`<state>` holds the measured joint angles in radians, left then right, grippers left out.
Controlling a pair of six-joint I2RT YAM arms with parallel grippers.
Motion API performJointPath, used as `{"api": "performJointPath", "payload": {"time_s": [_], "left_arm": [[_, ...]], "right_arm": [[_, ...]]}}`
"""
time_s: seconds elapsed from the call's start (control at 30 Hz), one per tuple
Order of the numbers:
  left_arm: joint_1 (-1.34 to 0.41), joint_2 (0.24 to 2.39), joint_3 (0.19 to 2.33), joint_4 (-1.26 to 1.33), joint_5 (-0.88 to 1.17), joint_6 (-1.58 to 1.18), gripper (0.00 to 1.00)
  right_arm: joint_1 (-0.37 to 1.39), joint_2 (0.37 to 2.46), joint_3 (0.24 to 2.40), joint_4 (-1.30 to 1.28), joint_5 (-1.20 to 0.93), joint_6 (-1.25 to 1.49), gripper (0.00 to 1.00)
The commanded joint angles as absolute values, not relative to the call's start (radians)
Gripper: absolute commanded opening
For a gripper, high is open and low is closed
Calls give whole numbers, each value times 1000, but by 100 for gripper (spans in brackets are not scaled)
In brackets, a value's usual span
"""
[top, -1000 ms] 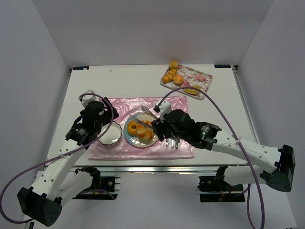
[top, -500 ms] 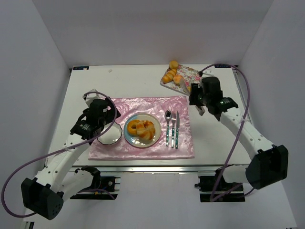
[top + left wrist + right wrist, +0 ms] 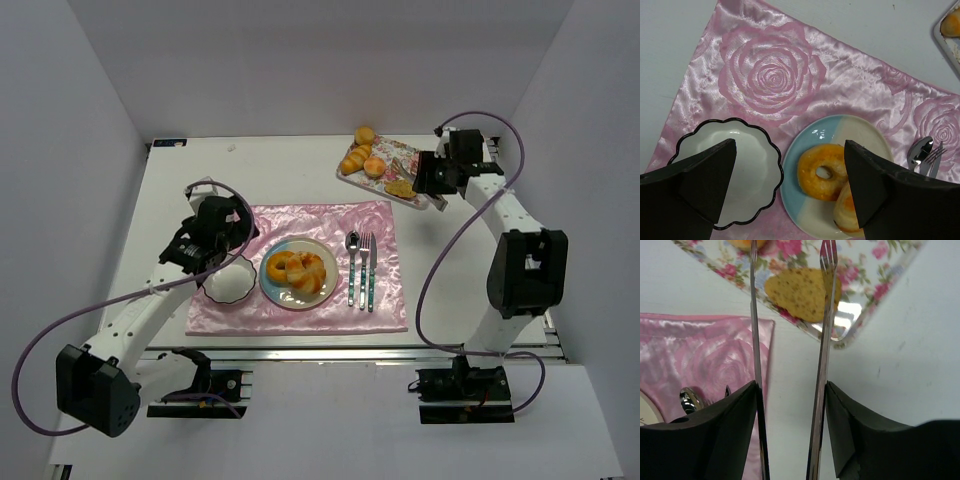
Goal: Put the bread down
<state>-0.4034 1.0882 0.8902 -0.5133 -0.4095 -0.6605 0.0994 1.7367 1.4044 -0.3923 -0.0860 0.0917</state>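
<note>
Reaching step: right pincer (image 3: 790, 300) holding tongs (image 3: 822, 340) poised over flat bread (image 3: 801, 292) on floral tray (image 3: 880, 285); next, close tongs, lift.

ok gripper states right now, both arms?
Left gripper: open, empty, above the bowl and plate.
Right gripper: part open, holding tongs, whose tips reach past a flat bread on the tray.

two plates (image 3: 298, 272), one bowl (image 3: 230, 280)
</note>
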Motion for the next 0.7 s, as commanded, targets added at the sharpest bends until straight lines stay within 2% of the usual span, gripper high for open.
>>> {"api": "performJointPath", "payload": {"time_s": [0.0,0.17,0.47,0.57,0.63,0.67], "left_arm": [[-405,1117,936,-491,-431,-646,98],[-405,1164,956,-497,-437,-647,98],[-405,1180,957,-495,-443,-646,98],[-405,1183,957,-497,-446,-646,98],[-405,1184,959,-499,-449,-646,98],[-405,1183,957,-502,-448,-647,98]], "right_arm": [[103,1796,1537,-367,-244,-29,60],[107,1936,1666,-442,-298,-81,64],[170,2072,1816,-492,-204,-114,68],[183,2097,1844,-502,-210,-112,66],[187,2102,1844,-492,-206,-95,61],[186,2100,1841,-485,-199,-88,54]]}}
